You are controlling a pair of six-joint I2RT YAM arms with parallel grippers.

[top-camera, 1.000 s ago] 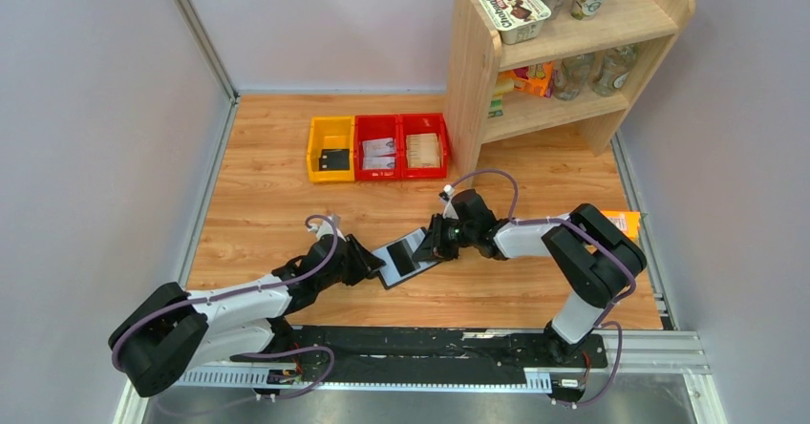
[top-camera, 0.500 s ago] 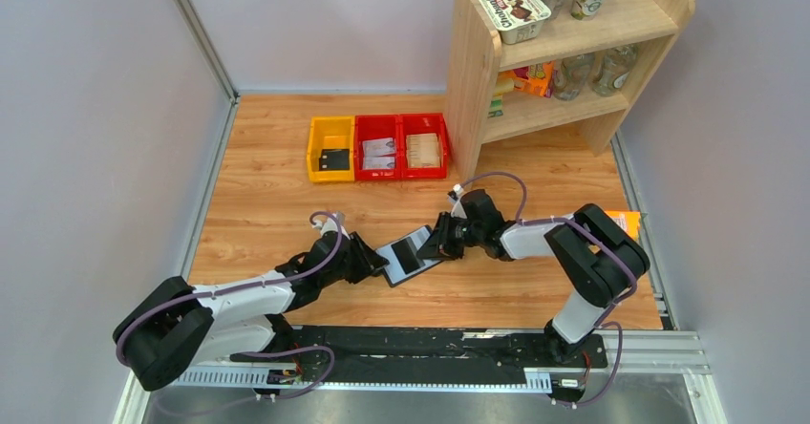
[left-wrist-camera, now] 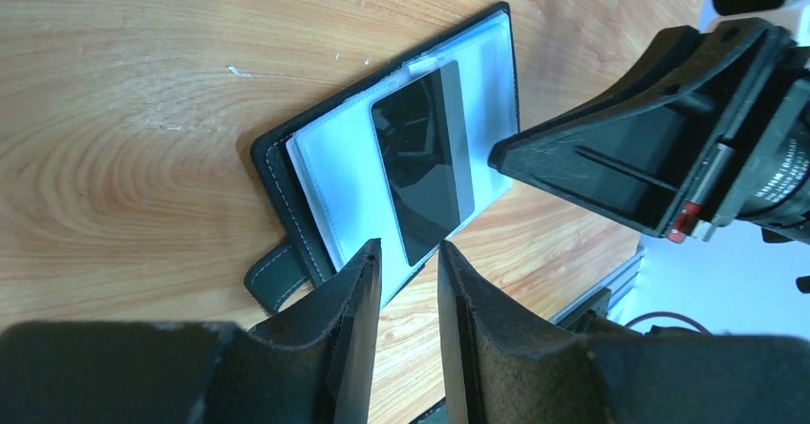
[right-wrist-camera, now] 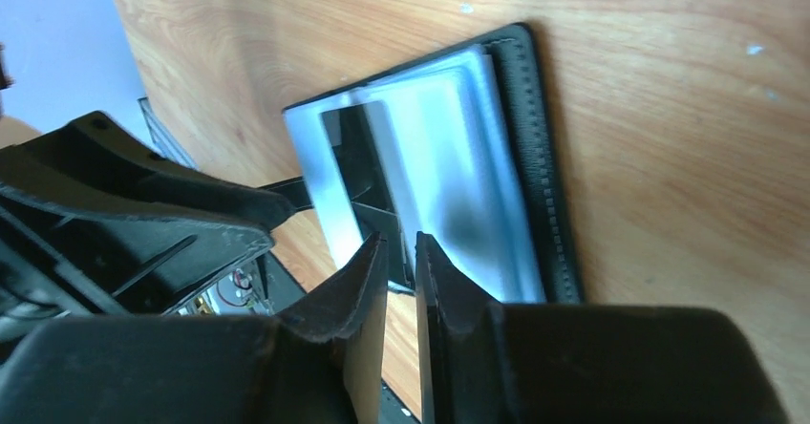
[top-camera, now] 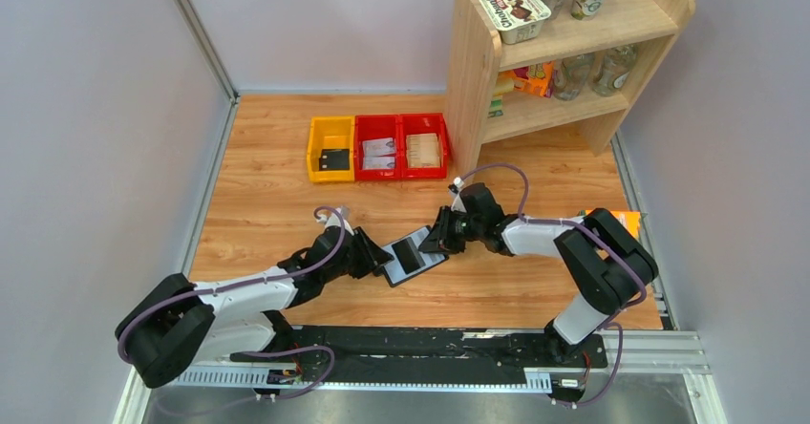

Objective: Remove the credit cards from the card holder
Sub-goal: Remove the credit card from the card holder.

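Note:
The card holder lies open on the table, grey-blue lining up; it also shows in the left wrist view and the right wrist view. One black credit card lies on its lining and shows in the right wrist view. My left gripper is at the holder's left end by the strap tab, its jaws a little apart and empty. My right gripper is at the holder's right end, its jaws a narrow gap apart with nothing between them.
A yellow bin holding a black card stands at the back beside two red bins with whitish cards. A wooden shelf stands at the back right. An orange carton lies behind the right arm.
My left gripper has slid right, closer to the holder's left end. My right gripper has shifted slightly up and right. The holder has moved only slightly.

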